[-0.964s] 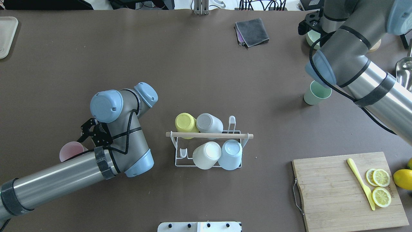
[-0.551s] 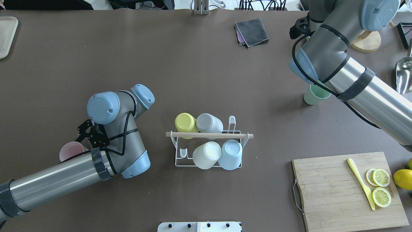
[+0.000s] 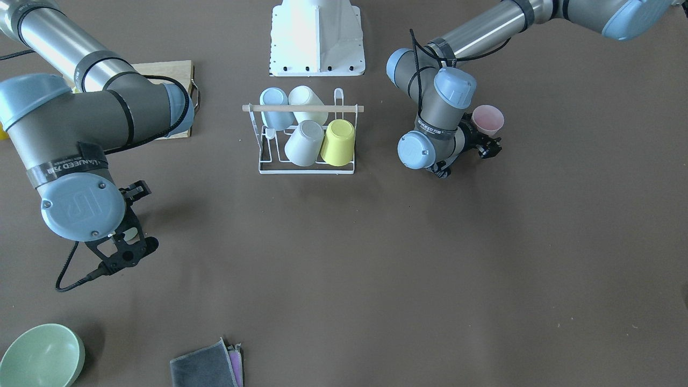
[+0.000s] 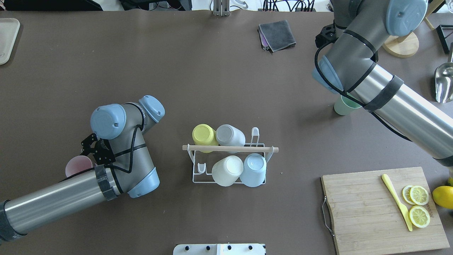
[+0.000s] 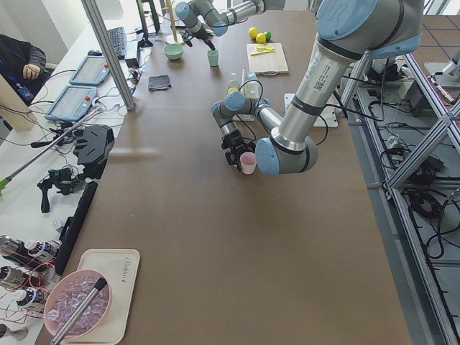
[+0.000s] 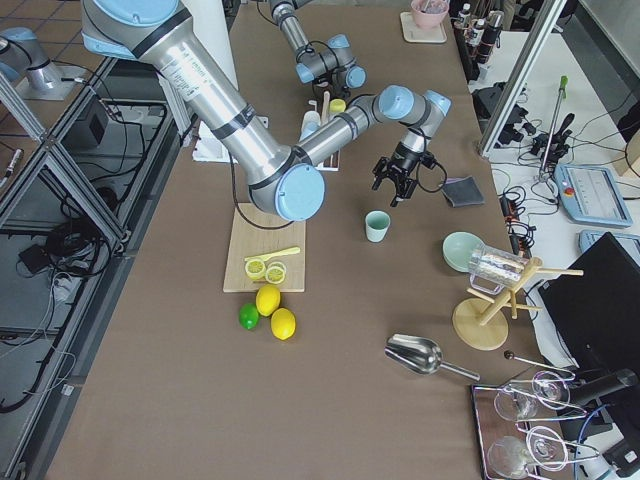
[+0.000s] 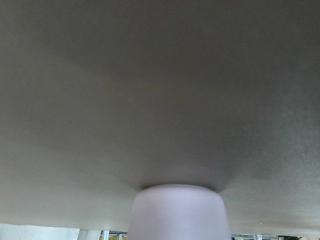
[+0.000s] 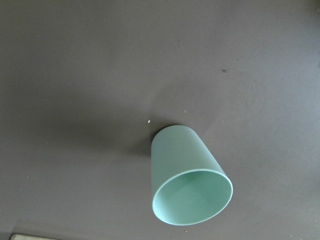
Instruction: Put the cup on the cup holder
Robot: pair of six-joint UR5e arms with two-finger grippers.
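Note:
The white wire cup holder (image 4: 194, 169) with a wooden rod handle stands mid-table, also in the front view (image 3: 306, 167). It carries yellow, grey, white and light blue cups upside down. A pink cup (image 4: 77, 165) stands upright at the left, also in the front view (image 3: 488, 119) and low in the left wrist view (image 7: 177, 212). My left gripper (image 3: 488, 148) is beside it, open and empty. A green cup (image 8: 190, 182) stands upright at the right, half hidden under my right arm overhead (image 4: 342, 106). My right gripper (image 3: 142, 217) hovers over it, open and empty.
A wooden chopping board (image 4: 368, 212) with lemon slices and a yellow knife lies front right. A folded grey cloth (image 4: 277, 34), a wooden stand (image 4: 403, 46) and a metal scoop (image 4: 444, 83) lie at the back right. A green bowl (image 3: 40, 355) stands near the cloth.
My right arm has moved down slightly, over the green cup. My left arm has shifted slightly left beside the pink cup. No cup has moved.

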